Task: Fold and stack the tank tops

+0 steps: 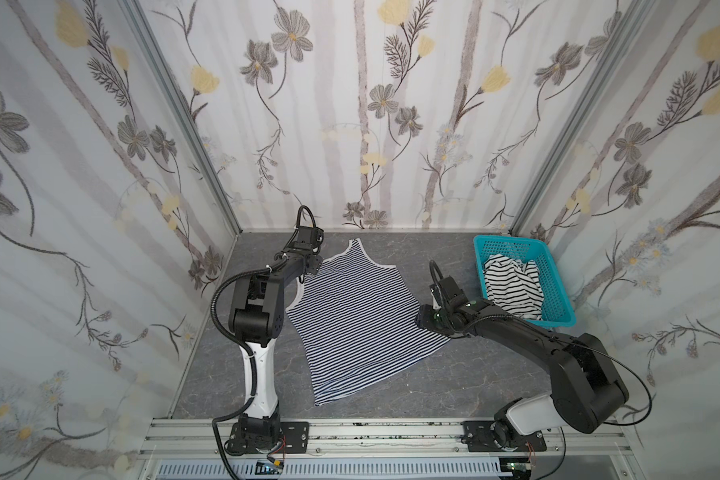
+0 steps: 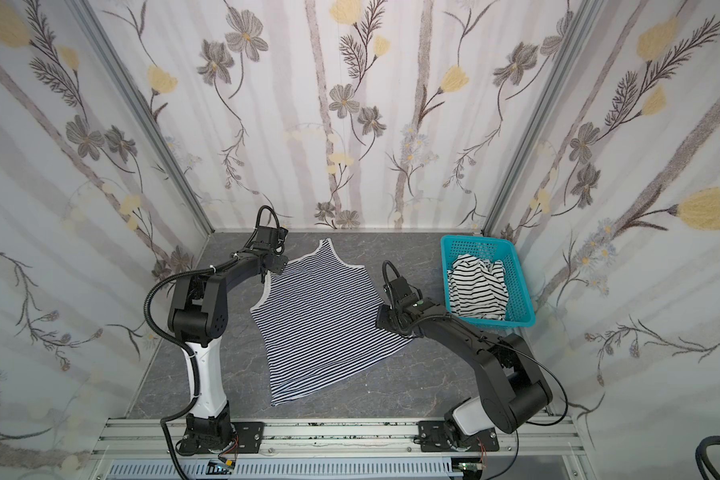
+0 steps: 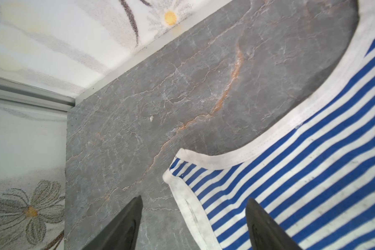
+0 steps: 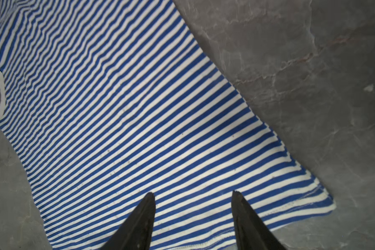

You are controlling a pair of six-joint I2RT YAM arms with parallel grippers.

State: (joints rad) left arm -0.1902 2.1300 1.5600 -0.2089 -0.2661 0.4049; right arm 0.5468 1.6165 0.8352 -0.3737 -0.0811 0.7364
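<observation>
Cloth likely handling light, limp, stretchy: navy-striped tank top (image 1: 350, 320) lying flat on bench (image 1: 454, 382), wide-striped tank top (image 1: 512, 286) lying crumpled in turquoise basket (image 1: 556, 282). Hovering open and empty, left pincer (image 3: 195, 198) at strap trim (image 3: 204, 161), right pincer (image 4: 192, 192) over hem (image 4: 301, 207); pinching those edges seeming best.

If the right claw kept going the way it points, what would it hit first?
Most likely the fine-striped tank top: the right gripper, open, points down at cloth near the hem.

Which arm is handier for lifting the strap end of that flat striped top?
Left, probably: the left gripper hangs open over the strap of the tank top, while the right gripper is over the hem, at the opposite end.
</observation>
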